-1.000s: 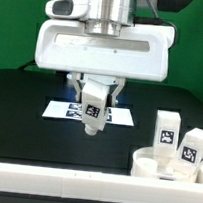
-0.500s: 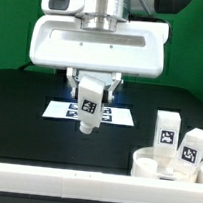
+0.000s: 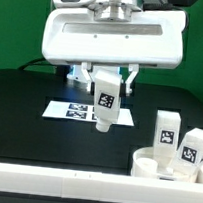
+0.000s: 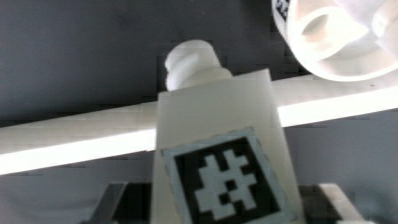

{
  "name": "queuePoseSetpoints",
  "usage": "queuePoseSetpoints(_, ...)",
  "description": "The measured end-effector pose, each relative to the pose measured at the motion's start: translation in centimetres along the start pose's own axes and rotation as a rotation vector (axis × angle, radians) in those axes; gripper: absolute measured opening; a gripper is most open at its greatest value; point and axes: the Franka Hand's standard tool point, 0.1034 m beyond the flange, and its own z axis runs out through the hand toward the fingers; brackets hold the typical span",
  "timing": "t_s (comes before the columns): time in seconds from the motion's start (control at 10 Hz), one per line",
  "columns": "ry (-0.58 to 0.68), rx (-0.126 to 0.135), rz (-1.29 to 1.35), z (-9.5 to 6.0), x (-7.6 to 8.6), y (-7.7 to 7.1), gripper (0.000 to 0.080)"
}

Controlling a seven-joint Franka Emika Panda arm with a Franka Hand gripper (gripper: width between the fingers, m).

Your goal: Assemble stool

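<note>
Claw (image 3: 107,91) is pinching leg (image 3: 105,108) aloft above table (image 3: 18,112), probably next needing alignment over a socket of seat (image 3: 149,166) at right.

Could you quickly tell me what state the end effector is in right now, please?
End effector: closed, holding a white stool leg.

No legible text; coded marker tag (image 3: 106,101) on leg (image 3: 105,119)

Robot lab: marker board (image 3: 66,110), green backdrop (image 3: 16,31).
</note>
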Motion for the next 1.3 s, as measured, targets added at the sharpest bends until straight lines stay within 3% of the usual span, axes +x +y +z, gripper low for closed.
queuePoseSetpoints(0.2,-0.003,-0.002,-0.007,0.2,-0.1,0.2,0.0323)
queuePoseSetpoints(0.3,-0.014,-0.002,-0.037,0.6,-0.4,1.9,0.0323)
queuePoseSetpoints(0.4,-0.017,0.02,-0.036,1.2,-0.3,1.7,0.0323)
queuePoseSetpoints(0.6,-0.016,0.08,-0.059,1.9,0.0,-0.2,0.0323)
queuePoseSetpoints(0.8,-0.019,0.122,-0.05,2.3,0.2,-2.4,0.0323)
queuePoseSetpoints(1.3,-0.018,0.124,-0.03,2.5,0.1,-2.8,0.0323)
